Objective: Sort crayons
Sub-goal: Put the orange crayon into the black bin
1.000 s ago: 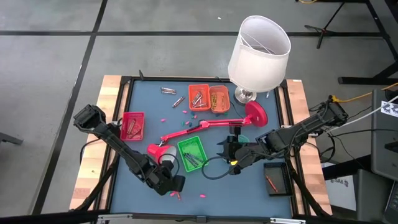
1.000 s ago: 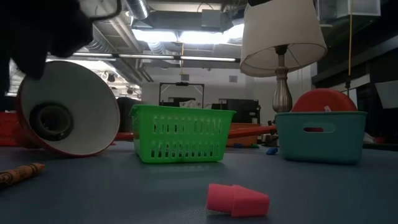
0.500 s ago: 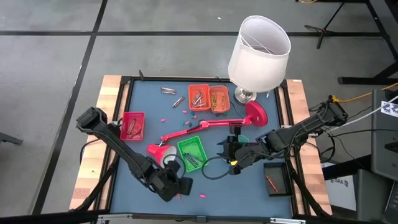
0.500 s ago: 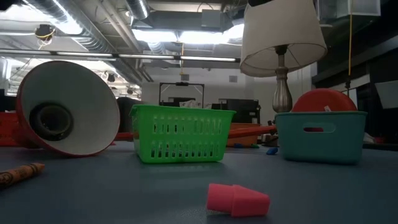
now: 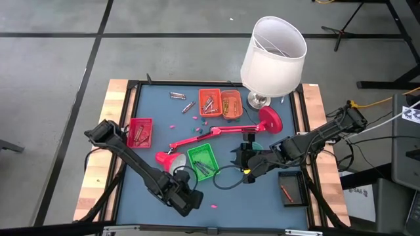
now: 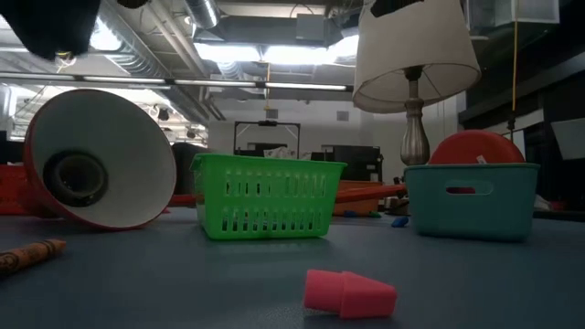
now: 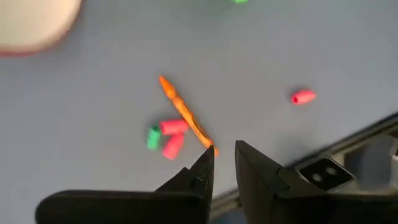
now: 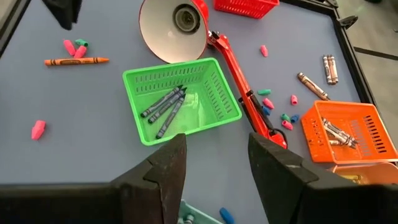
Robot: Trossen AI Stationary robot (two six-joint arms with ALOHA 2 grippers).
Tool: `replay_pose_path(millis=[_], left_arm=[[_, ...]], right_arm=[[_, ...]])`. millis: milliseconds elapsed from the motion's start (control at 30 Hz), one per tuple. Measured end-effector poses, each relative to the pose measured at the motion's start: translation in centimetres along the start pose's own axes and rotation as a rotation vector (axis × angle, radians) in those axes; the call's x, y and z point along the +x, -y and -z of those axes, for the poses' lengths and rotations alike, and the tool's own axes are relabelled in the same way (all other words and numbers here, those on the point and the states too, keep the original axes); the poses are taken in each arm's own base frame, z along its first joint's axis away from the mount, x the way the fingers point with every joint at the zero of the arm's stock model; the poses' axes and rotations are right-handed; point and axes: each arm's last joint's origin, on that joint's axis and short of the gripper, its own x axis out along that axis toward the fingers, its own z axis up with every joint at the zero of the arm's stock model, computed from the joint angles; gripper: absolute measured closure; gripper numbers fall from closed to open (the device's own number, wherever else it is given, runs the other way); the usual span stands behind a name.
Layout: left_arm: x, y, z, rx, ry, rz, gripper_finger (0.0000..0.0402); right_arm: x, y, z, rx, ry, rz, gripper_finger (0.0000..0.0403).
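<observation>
An orange crayon lies flat on the blue table near its near edge, beside two pink caps and a green one; it also shows in the right wrist view and the low view. My left gripper hovers well above it, its fingers a narrow gap apart and empty, one tip by the crayon's near end. My right gripper is open and empty, over a teal tray. Dark grey crayons lie in the green basket.
A red desk lamp lies across the table's middle, its shade by the green basket. A white-shaded lamp stands at the far right. There are also orange and red baskets, a black tray, loose crayons and a pink cap.
My left gripper has moved a little toward the table's right and near edges, over the orange crayon. The crayon and caps have stayed where they were.
</observation>
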Motion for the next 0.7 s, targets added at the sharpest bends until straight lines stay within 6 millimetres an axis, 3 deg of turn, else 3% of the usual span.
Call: replay_pose_path(millis=[333,700], left_arm=[[1.2,-1.0,-0.1,0.057,0.105,0.012,0.0352],[2.9,-2.7,0.0,-0.089,0.056,-0.050,0.0352]], right_arm=[[0.0,0.0,0.1,-0.003,-0.005,0.001,0.0231],[0.0,0.0,0.0,-0.003,-0.005,0.001,0.0231]])
